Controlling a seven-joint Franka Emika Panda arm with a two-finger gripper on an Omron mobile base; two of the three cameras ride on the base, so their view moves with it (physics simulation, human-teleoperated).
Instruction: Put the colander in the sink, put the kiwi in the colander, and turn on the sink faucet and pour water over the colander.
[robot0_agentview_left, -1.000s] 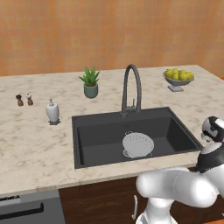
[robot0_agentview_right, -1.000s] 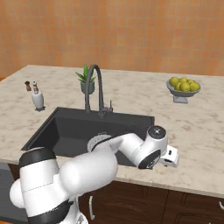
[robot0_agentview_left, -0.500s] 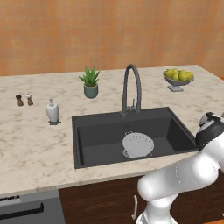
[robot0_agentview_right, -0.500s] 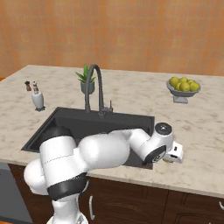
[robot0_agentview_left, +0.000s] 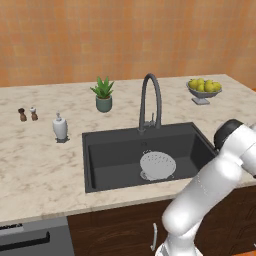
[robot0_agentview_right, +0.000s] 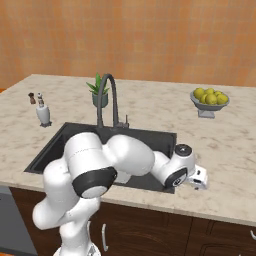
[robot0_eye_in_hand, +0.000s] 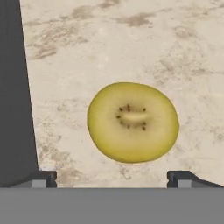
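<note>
1. The colander (robot0_agentview_left: 157, 165) sits in the sink (robot0_agentview_left: 102, 150).
2. The kiwi (robot0_eye_in_hand: 132, 121) lies on the table (robot0_eye_in_hand: 131, 39), right of the sink.
3. The hand (robot0_eye_in_hand: 112, 178) hovers over it, fingers spread wide.
4. Advice: lower straight down, centre the kiwi between the tips, close gently so it does not roll.

The white arm bends low and far to the robot's right. Its gripper (robot0_eye_in_hand: 112, 177) points straight down, jaws spread wide, holding nothing.
</note>
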